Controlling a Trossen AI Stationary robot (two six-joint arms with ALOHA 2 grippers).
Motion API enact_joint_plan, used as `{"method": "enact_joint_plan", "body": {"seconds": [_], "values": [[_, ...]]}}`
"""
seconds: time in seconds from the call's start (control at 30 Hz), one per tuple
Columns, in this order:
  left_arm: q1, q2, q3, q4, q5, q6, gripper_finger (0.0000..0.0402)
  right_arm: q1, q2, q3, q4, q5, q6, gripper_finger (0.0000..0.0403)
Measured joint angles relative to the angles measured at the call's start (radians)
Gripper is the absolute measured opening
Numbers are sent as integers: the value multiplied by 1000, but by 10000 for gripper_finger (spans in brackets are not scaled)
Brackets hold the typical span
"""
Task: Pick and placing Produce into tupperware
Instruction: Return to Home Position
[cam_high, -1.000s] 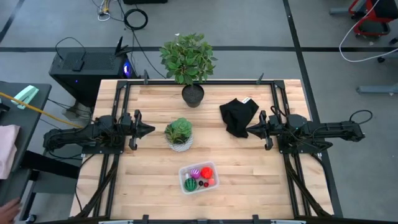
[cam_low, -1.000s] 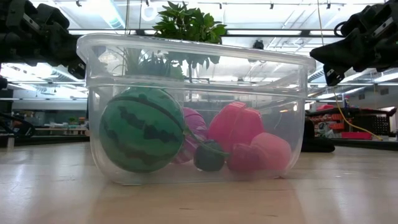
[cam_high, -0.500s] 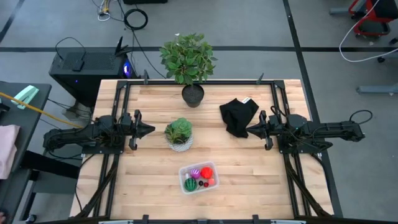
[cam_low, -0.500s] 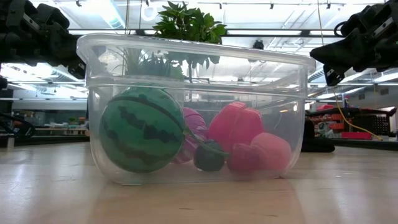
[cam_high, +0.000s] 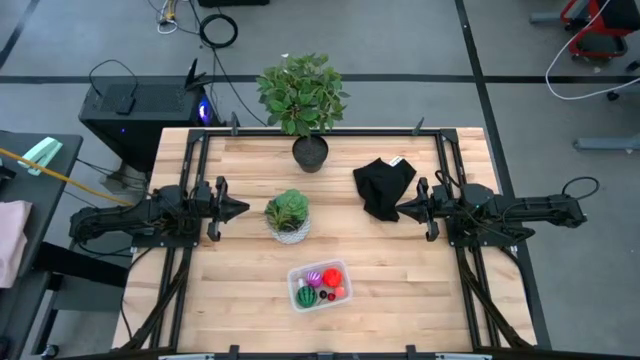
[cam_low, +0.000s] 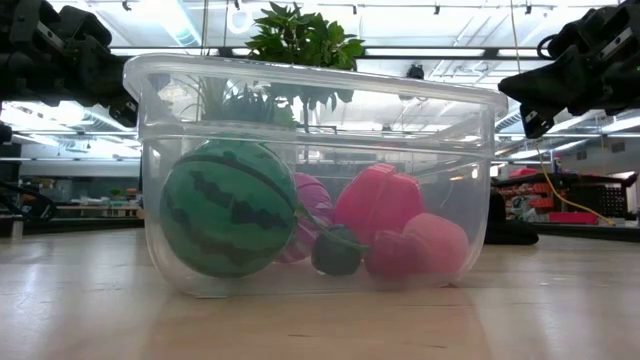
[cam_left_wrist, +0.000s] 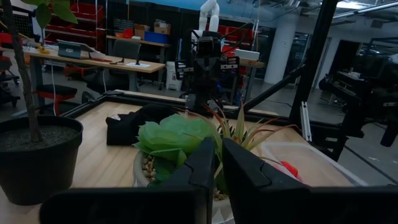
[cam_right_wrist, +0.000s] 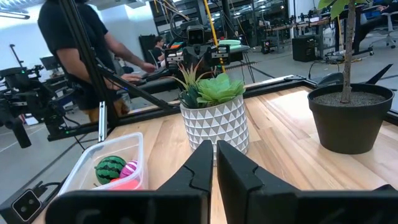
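The clear tupperware (cam_high: 319, 286) stands near the table's front edge and holds the produce: a green striped ball (cam_low: 228, 209), a purple piece (cam_low: 312, 205), red pieces (cam_low: 380, 200), a pink-red one (cam_low: 432, 243) and a small dark one (cam_low: 336, 252). The tub also shows in the right wrist view (cam_right_wrist: 106, 165). My left gripper (cam_high: 240, 209) is shut and empty at the table's left, level, pointing at the small potted plant. My right gripper (cam_high: 402, 211) is shut and empty at the right, by the black cloth.
A small succulent in a white patterned pot (cam_high: 288, 216) stands mid-table between the grippers. A tall leafy plant in a dark pot (cam_high: 304, 100) stands at the far edge. A black cloth (cam_high: 382, 185) lies far right. A person (cam_right_wrist: 74, 37) stands off the table's left side.
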Motion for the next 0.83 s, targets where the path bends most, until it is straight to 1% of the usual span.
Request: {"method": "enact_joint_plan", "body": {"seconds": [0.43, 0.83], "values": [[0, 0, 0, 0, 0, 0, 28, 0, 0, 0, 0, 0, 0, 27], [0, 0, 0, 0, 0, 0, 40, 0, 0, 0, 0, 0, 0, 27]]}}
